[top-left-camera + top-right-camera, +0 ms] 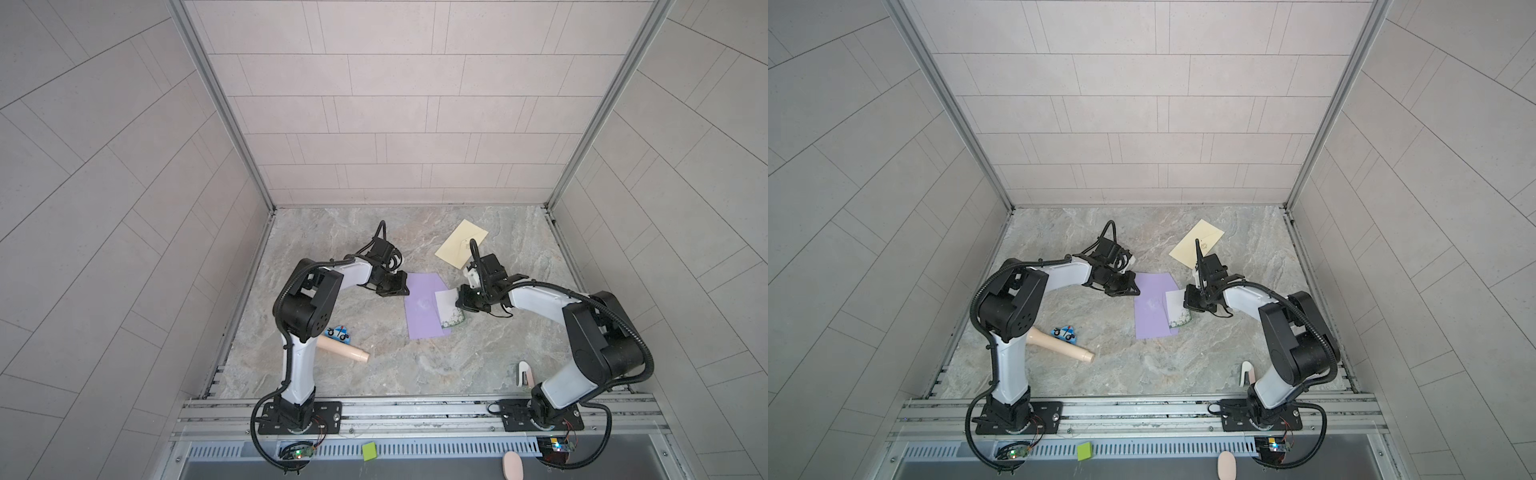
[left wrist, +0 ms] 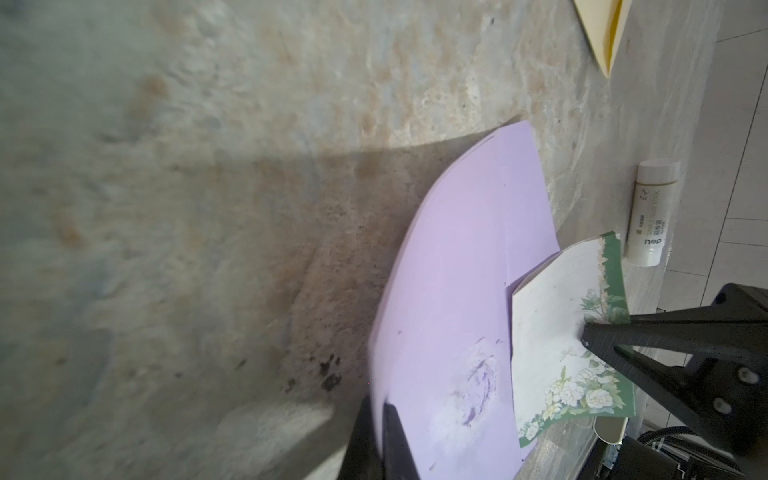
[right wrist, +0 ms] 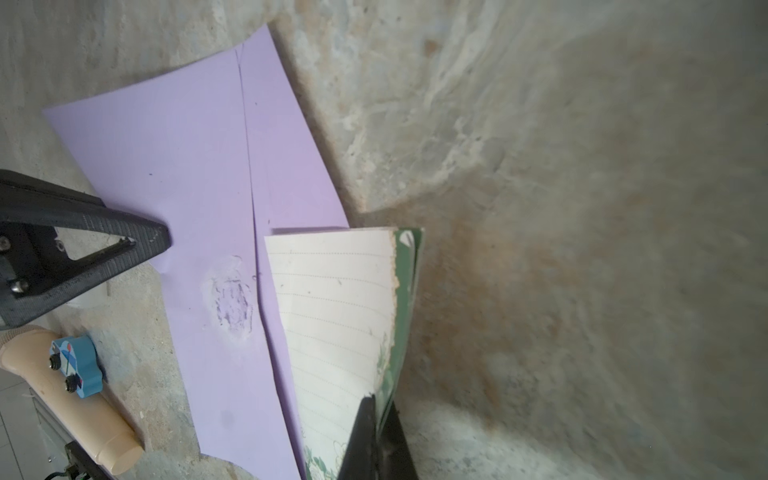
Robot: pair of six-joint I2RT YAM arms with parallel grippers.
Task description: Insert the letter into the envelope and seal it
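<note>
The left claw [image 3: 164,241] pinches an edge of the purple envelope [image 3: 187,166]; the right claw [image 3: 376,409] clamps the letter [image 3: 332,299] overlapping it. The left wrist view, unlike the right, shows a glue stick [image 2: 652,216] nearby.

Beige tube [image 1: 345,350] lying on the tabletop [image 1: 415,374], blue toy car [image 1: 337,332] just beside it, cream envelope [image 1: 461,243] and green block [image 1: 368,451] well apart from the tube

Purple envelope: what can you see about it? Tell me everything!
The purple envelope is a long lilac paper rectangle with a crease along one long side and a scuffed whitish patch mid-face. It rests on the marble table, one edge pinched by the left hand and bowed upward. The flowery letter, held by the right hand, overlaps its opposite edge.
</note>
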